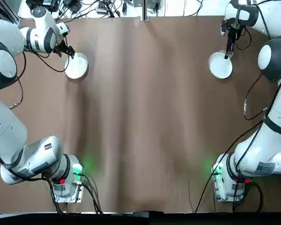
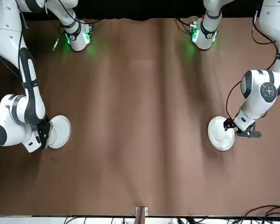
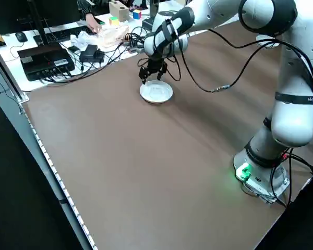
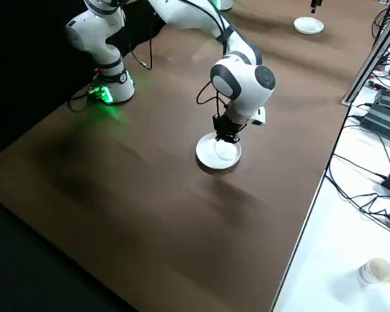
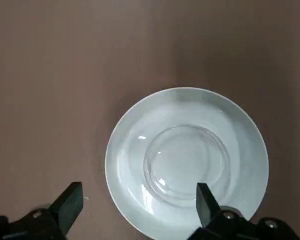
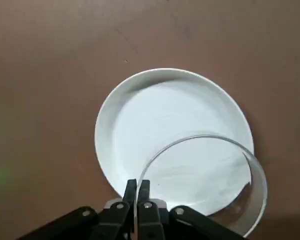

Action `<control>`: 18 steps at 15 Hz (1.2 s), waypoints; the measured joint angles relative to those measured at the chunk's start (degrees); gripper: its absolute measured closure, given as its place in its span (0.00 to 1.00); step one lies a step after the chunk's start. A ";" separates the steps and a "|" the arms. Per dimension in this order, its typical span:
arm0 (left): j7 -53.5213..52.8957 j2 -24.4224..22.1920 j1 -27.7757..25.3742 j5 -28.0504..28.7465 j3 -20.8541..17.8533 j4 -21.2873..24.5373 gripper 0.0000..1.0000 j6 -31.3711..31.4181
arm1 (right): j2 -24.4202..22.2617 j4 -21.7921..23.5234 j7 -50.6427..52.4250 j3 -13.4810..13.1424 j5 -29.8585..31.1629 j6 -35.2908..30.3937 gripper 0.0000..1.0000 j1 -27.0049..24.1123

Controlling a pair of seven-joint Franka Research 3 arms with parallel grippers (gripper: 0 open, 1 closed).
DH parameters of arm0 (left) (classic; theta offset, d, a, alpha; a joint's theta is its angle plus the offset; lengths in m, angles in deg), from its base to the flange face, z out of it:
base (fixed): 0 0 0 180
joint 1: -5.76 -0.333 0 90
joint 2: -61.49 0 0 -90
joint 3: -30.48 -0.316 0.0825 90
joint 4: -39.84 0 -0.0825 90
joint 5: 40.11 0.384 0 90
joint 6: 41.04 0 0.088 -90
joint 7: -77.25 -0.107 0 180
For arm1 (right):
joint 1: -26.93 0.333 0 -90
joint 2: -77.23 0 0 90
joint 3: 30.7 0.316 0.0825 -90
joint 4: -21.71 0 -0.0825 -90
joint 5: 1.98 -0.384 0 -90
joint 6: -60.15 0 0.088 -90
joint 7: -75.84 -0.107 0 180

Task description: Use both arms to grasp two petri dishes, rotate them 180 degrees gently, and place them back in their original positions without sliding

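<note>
Clear dish (image 6: 260, 200) in my right grip, its turn and return seemingly still due.
My right gripper (image 6: 138, 184) pinches its rim over a white plate (image 6: 107, 117); my left gripper (image 5: 140, 189), spread, has the other dish (image 5: 187, 160) lying in its plate (image 5: 121, 200), perhaps unturned.
</note>
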State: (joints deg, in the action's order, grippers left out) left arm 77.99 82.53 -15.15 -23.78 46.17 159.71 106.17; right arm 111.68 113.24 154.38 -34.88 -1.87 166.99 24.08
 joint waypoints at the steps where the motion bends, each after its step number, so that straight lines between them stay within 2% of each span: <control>1: -0.46 0.00 0.15 -0.17 0.33 -1.66 0.00 -2.60 | -0.04 0.65 1.83 0.04 0.15 1.44 0.96 0.01; 6: -0.49 0.08 0.97 -6.07 3.37 -13.30 0.00 -18.14 | -0.38 5.80 7.04 0.15 0.53 9.80 0.96 0.11; 9: -0.49 0.09 0.90 -9.53 4.37 -18.56 0.00 -23.13 | -0.94 7.96 9.67 0.16 0.67 12.41 0.96 0.11; 14: -0.39 -0.35 0.70 -10.26 5.72 -28.96 0.00 -34.27 | -1.11 10.36 9.99 0.26 0.75 13.96 0.96 0.12; 15: -0.39 -0.77 0.69 -10.26 5.80 -30.13 0.00 -35.18 | -1.11 10.45 9.99 0.30 0.75 13.90 0.94 0.13; 18: -0.39 -3.62 0.69 -10.29 6.11 -31.76 0.00 -36.65 | -1.11 10.61 9.99 0.31 0.75 12.83 0.76 0.12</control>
State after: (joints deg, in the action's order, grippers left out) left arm 77.60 78.91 -14.47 -34.08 52.28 127.96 69.53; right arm 110.56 123.84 164.37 -34.57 -1.13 179.82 24.20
